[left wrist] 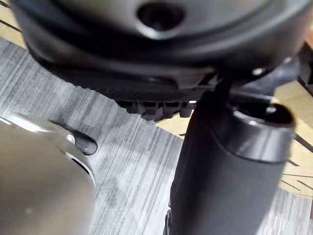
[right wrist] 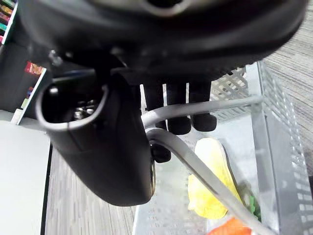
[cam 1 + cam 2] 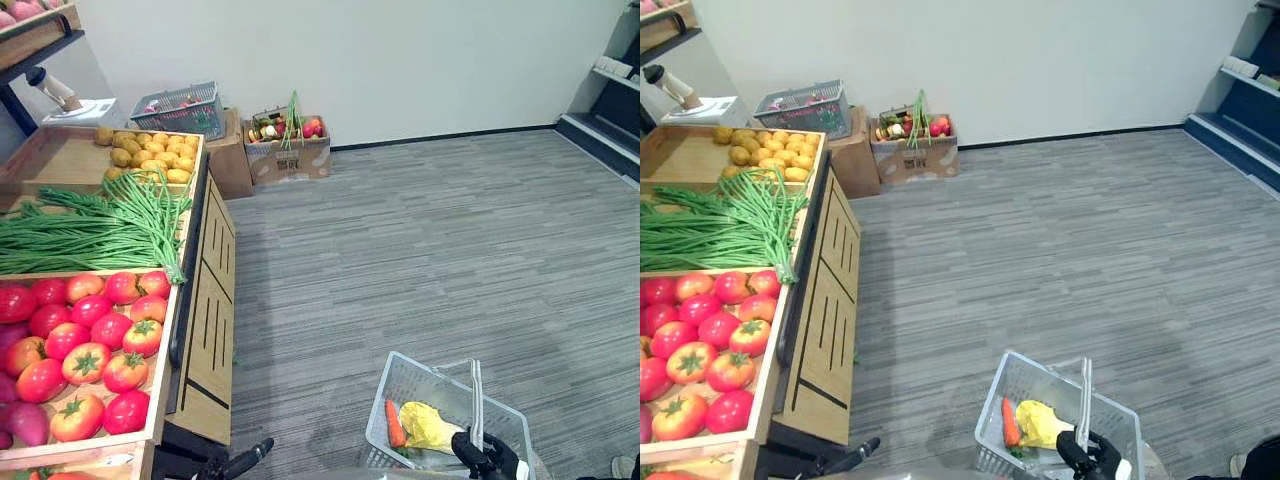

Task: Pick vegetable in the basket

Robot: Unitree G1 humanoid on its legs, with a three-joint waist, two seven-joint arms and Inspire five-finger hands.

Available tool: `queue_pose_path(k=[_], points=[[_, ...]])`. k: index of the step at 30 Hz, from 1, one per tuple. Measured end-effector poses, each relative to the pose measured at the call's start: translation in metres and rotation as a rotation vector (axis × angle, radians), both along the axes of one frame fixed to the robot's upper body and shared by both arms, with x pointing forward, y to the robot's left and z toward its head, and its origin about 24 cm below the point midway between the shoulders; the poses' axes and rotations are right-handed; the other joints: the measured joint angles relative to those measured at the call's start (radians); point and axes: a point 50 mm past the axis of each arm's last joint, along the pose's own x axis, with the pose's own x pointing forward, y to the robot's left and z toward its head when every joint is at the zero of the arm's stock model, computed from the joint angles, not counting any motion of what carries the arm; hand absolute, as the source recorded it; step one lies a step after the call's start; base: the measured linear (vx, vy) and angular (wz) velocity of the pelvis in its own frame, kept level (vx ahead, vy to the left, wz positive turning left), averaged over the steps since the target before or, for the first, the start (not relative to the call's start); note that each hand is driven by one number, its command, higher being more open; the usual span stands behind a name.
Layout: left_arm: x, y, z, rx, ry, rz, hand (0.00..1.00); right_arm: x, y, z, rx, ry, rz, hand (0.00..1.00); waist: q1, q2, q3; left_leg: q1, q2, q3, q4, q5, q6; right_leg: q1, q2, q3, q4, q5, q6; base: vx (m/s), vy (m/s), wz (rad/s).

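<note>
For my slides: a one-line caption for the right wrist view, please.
Right robot hand grips the handles of a grey basket holding a carrot and a yellow vegetable.

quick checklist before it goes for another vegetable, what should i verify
1. Right hand curled round the basket handles: ok.
2. Basket has room beside the carrot and yellow vegetable: ok.
3. Tomatoes lie uncovered in the crate on the robot's left: ok.
4. Left hand empty: ok.
5. Tomatoes within the left hand's reach: cannot tell.

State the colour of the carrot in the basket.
Orange: the carrot, clearest in the left eye view.
</note>
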Motion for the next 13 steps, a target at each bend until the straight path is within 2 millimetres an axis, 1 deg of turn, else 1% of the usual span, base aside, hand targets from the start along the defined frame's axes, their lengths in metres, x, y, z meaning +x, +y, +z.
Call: queue_pose_path(k=[5, 10, 13], points=[[-0.009, 0.001, -0.001, 0.008, 0.03, 0.009, 1.0, -0.01, -0.002, -0.004, 0.008, 0.047, 0.032, 0.0, -0.001, 0.0, 0.0, 0.003, 0.004, -0.009, -0.041, 0.018, -0.013, -0.002, 0.005, -0.019, -0.012, 0.003, -0.003, -0.1, -0.038, 0.03], [-0.015, 0.001, -0.003, 0.012, 0.065, 0.011, 1.0, -0.017, -0.003, -0.006, 0.017, 0.079, 0.035, 0.0, -0.005, 0.002, -0.001, 0.005, 0.008, -0.033, -0.057, 0.025, -0.024, -0.004, 0.013, -0.029, -0.014, 0.004, -0.004, 0.04, -0.023, 0.06], [-0.016, 0.001, -0.003, 0.01, 0.072, 0.01, 1.0, -0.02, -0.003, -0.008, 0.031, 0.089, 0.007, 0.0, -0.007, 0.005, -0.005, 0.007, 0.005, -0.038, -0.059, 0.033, -0.016, -0.001, 0.02, -0.037, -0.017, 0.007, -0.008, 0.09, -0.009, 0.03]])
